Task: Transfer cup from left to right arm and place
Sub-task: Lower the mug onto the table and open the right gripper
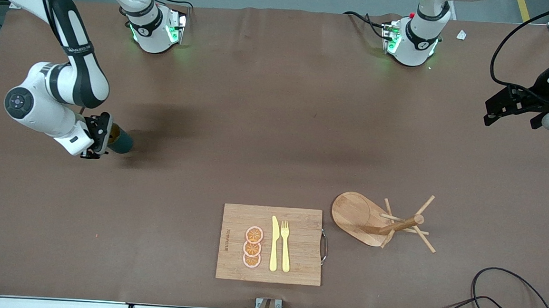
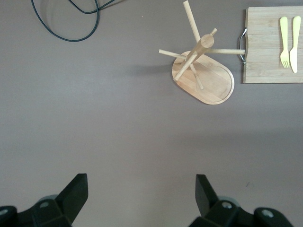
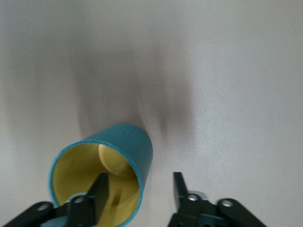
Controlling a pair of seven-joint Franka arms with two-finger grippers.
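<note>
From the front camera, the small dark teal ribbed cup [image 1: 122,140] stands on the brown table [image 1: 256,138] toward the right arm's end, well away from the edge nearest the camera. The right gripper [image 1: 100,136] is right at the cup, low over the table. The left gripper [image 1: 513,109] hangs in the air over the left arm's end of the table, waiting. Close to the table's near edge lies a rectangular bamboo cutting board [image 1: 296,269] carrying three orange slices [image 1: 252,247], a yellow knife [image 1: 274,244] and a yellow fork [image 1: 285,245]. Just beside it, toward the left arm's end, stands a wooden peg rack on an oval base [image 1: 361,216].

From the left wrist, the black fingers [image 2: 75,194] stand spread wide with nothing between them, above bare table; the rack, the board and a black cable [image 2: 71,28] show farther off.

From the right wrist, the fingers [image 3: 97,191] are parted: one reaches inside the cup's yellowish interior, the other stands outside the wall with a gap, so the rim is released
</note>
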